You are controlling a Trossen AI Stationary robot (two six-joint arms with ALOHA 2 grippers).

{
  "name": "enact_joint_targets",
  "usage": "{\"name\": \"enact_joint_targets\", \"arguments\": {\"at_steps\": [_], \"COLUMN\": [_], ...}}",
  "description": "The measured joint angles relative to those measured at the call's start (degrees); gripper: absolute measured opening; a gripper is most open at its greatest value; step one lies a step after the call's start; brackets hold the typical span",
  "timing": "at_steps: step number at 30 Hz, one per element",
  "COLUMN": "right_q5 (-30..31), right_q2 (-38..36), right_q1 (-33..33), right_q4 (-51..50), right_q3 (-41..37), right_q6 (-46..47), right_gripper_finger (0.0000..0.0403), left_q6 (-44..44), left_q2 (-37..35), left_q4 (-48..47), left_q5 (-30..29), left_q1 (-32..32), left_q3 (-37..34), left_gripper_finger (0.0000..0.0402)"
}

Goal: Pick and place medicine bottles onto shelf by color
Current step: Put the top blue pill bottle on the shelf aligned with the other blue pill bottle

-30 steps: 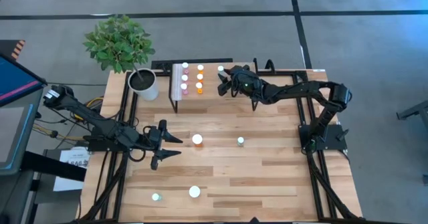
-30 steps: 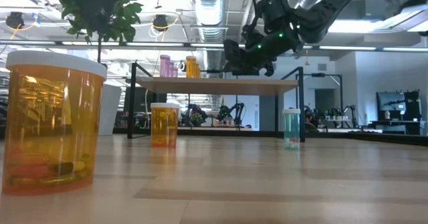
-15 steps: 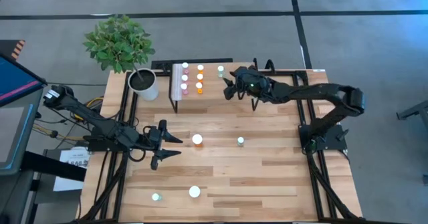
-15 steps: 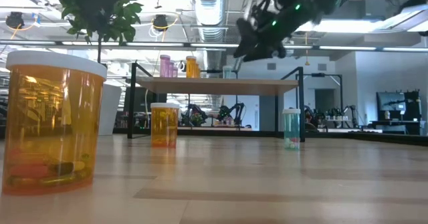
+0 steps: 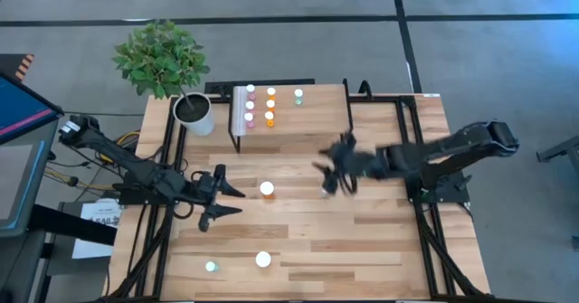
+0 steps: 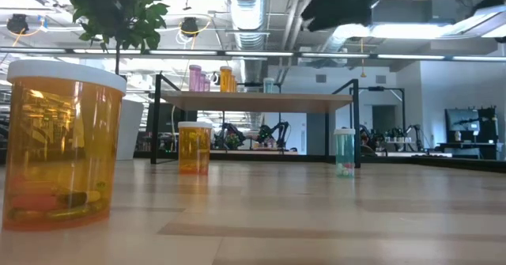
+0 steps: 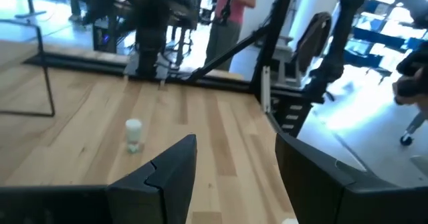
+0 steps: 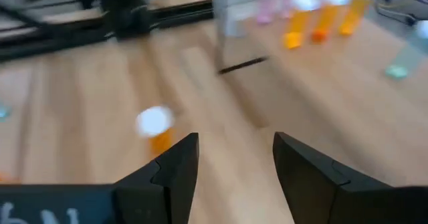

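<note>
- Sorting by color shows on the shelf (image 5: 312,118): pink bottles (image 5: 250,105) stand in a row at its left, orange bottles (image 5: 270,104) beside them, and one teal bottle (image 5: 298,95) further right, likely the start of a teal row.
- Loose on the table (image 5: 362,240) are an orange bottle (image 5: 267,189) at mid-table, a teal bottle (image 5: 325,192) right of it, plus a second teal one (image 5: 211,267) and a wide-capped orange one (image 5: 263,260) at the near edge.
- The right gripper (image 5: 333,173) is moving high above the mid-table teal bottle, fingers apart and holding nothing, probably lining up to take it.
- The left gripper (image 5: 228,195) waits just left of the mid-table orange bottle, fingers apart and empty.
- A plant pot (image 5: 194,113) stands left of the shelf, apart from the work.
</note>
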Motion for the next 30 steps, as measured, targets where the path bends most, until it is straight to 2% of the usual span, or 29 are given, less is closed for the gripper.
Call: {"name": "enact_joint_targets", "arguments": {"at_steps": [5, 9, 15, 18, 21, 24, 26, 28, 30], "right_q5": [10.6, 14.9, 16.2, 16.9, 18.4, 19.6, 20.8, 21.2, 21.2], "right_q2": [4.8, 10.5, 16.4, 17.0, 14.2, 8.1, 3.6, -0.7, -3.1], "right_q1": [12.3, 17.8, 19.1, 18.7, 18.9, 19.6, 20.4, 21.1, 21.7], "right_q4": [-3.9, -5.7, -8.4, -11.5, -13.9, -10.1, -4.0, 5.8, 18.0], "right_q3": [0.0, -0.1, 0.0, 0.0, -2.5, -9.3, -15.5, -22.4, -28.2], "right_q6": [8.9, 17.3, 25.1, 28.7, 32.2, 35.0, 35.8, 34.4, 28.9], "right_gripper_finger": [0.0212, 0.0212, 0.0212, 0.0212, 0.0212, 0.0211, 0.0210, 0.0209, 0.0209], "left_q6": [1.3, 1.4, 1.6, 2.2, 2.8, 2.9, 2.9, 2.9, 3.1], "left_q2": [-2.3, -2.4, -2.2, -2.2, -2.2, -2.3, -2.2, -2.2, -2.2], "left_q4": [-0.1, -0.2, -0.2, -0.4, -0.5, -0.8, -1.1, -1.2, -1.1], "left_q5": [-2.3, -5.4, -6.0, -6.0, -5.8, -5.6, -5.5, -5.5, -5.7], "left_q1": [-2.6, -4.7, -5.4, -5.4, -5.4, -5.3, -5.3, -5.3, -5.3], "left_q3": [0.0, 0.0, 0.0, 0.0, 0.0, 0.0, 0.0, 0.0, 0.0], "left_gripper_finger": [0.0192, 0.0192, 0.0192, 0.0192, 0.0192, 0.0192, 0.0192, 0.0192, 0.0192]}}
